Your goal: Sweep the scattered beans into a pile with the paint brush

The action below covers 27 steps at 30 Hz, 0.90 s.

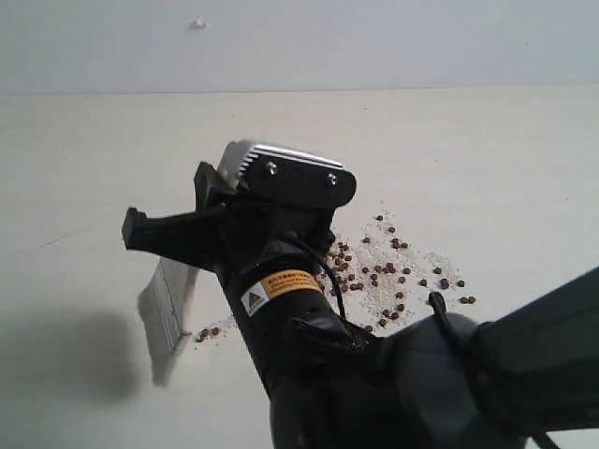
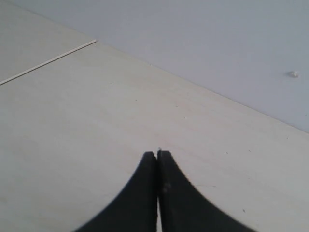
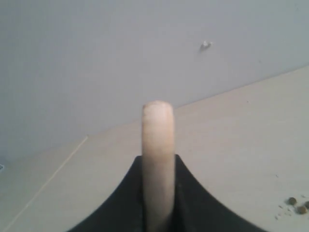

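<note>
The paint brush (image 1: 176, 299) hangs head-down at the left of the exterior view, its silver ferrule and bristles touching or just above the pale table (image 1: 84, 159). My right gripper (image 1: 138, 229) reaches across from the lower right and is shut on the wooden handle (image 3: 158, 140). The beans (image 1: 388, 271) lie spread with whitish crumbs to the right of the arm. A few beans (image 1: 208, 332) sit right beside the brush head, and a few more beans (image 3: 295, 203) show in the right wrist view. No pile shows, and the arm hides the table beneath it. My left gripper (image 2: 157, 153) is shut and empty over bare table.
The right arm (image 1: 309, 318) and its camera housing (image 1: 290, 173) cover the middle of the exterior view. A grey wall (image 1: 374, 37) with a small white nub (image 1: 198, 22) rises behind the table's far edge. A thin seam (image 2: 48, 60) crosses the tabletop.
</note>
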### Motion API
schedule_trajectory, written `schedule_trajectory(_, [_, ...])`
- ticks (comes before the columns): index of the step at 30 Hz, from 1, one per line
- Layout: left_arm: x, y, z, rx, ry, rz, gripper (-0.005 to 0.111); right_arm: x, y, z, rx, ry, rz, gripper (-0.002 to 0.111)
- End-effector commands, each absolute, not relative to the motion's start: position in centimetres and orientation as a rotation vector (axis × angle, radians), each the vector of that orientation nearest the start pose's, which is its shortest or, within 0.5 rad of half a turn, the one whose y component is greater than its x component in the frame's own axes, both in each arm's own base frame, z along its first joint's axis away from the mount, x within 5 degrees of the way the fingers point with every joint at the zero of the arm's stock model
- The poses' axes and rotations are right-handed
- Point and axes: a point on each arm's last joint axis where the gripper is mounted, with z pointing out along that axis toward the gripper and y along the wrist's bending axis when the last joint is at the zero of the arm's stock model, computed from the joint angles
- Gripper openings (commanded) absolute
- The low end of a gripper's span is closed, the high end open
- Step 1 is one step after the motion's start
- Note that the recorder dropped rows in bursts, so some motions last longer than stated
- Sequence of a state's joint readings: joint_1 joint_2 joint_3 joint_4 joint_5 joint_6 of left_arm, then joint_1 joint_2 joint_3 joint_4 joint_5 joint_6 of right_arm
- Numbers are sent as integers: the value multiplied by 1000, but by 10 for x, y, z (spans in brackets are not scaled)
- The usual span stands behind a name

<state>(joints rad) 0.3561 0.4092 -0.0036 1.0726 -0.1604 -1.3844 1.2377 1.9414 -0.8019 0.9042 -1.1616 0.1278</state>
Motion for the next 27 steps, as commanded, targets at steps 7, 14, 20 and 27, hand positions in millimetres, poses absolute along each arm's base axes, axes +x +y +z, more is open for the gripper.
schedule_trajectory(7, [87,19,191,-512,1738,-98,0,169,280,132,3,1759,554,0])
schedule_trajectory(14, [87,19,191,-512,1738,-98,0,171,269,128,-127,1780,267,0])
schedule_trajectory(20, [87,19,191,-512,1738,-98,0,177,258,131,-210,1744,21,0])
schedule_trajectory(27, [87,19,191,-512,1738,-98,0,193,247,131,-206,1740,-51,0])
